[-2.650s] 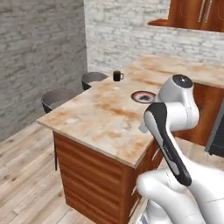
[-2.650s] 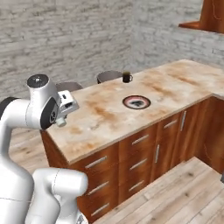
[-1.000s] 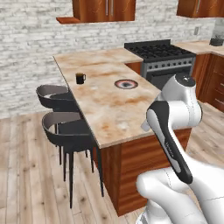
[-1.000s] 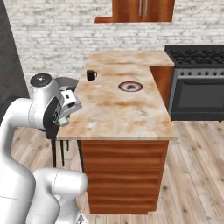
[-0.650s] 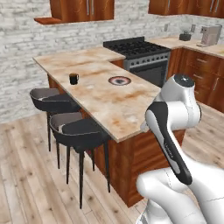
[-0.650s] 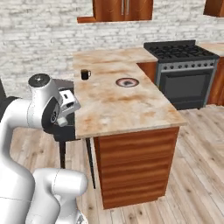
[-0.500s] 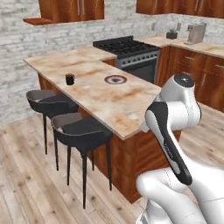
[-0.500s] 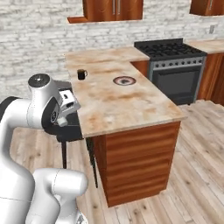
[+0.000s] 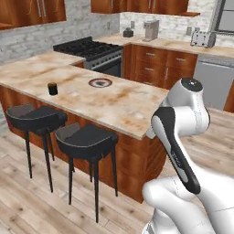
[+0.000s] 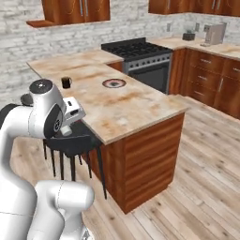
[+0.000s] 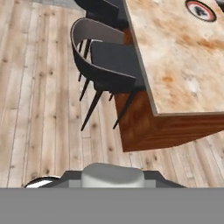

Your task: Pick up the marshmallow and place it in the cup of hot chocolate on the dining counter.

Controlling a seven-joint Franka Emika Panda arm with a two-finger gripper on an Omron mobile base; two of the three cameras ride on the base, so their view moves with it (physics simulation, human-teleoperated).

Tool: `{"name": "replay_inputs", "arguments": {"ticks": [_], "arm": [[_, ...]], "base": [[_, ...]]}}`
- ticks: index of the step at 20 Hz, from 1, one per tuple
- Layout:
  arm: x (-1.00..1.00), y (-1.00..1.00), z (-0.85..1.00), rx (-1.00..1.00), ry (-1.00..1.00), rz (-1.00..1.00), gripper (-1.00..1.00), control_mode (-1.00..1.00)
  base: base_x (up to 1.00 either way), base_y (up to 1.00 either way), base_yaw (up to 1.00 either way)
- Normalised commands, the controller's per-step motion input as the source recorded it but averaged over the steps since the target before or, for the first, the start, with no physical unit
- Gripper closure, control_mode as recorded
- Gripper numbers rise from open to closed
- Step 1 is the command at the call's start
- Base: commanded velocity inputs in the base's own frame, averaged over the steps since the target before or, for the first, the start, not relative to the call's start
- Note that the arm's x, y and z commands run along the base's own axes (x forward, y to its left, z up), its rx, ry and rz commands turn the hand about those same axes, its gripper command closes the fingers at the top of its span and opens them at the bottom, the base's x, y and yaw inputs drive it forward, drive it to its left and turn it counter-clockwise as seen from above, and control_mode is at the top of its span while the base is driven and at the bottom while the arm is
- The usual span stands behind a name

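Standing on the beige-orange marbled stone top of the dining counter (image 9: 114, 103), the small black mug of hot chocolate (image 9: 53, 88) sits near the stool-side edge, well apart from the red-and-black-rimmed round plate (image 9: 100, 82) further in. Two dark bar stools (image 9: 87, 139) tuck against the island's side. The white arm is folded up beside the counter's near end; I cannot tell whether its fingers are apart or together.

The table (image 10: 140, 110), marbled beige over reddish-brown wood, carries a small black mug (image 10: 66, 82) near its far left edge and a round red-rimmed plate (image 10: 114, 83) well apart to its right. Black stools (image 10: 75, 140) stand beside the white arm (image 10: 44, 117).
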Motion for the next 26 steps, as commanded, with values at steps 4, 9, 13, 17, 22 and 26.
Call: {"name": "replay_inputs", "arguments": {"ticks": [4, 9, 13, 17, 22, 26], "arm": [[0.0, 0.0, 0.0, 0.0, 0.0, 0.0, 1.0, 1.0], [0.0, 0.0, 0.0, 0.0, 0.0, 0.0, 1.0, 1.0], [0.0, 0.0, 0.0, 0.0, 0.0, 0.0, 1.0, 1.0], [0.0, 0.0, 0.0, 0.0, 0.0, 0.0, 1.0, 1.0], [0.0, 0.0, 0.0, 0.0, 0.0, 0.0, 1.0, 1.0], [0.0, 0.0, 0.0, 0.0, 0.0, 0.0, 1.0, 1.0]], "base": [[0.0, 1.0, -0.5], [0.0, 1.0, -0.44], [0.0, 1.0, -0.39], [0.0, 1.0, -0.36], [0.0, 1.0, -0.34], [0.01, 1.0, -0.29]]}}
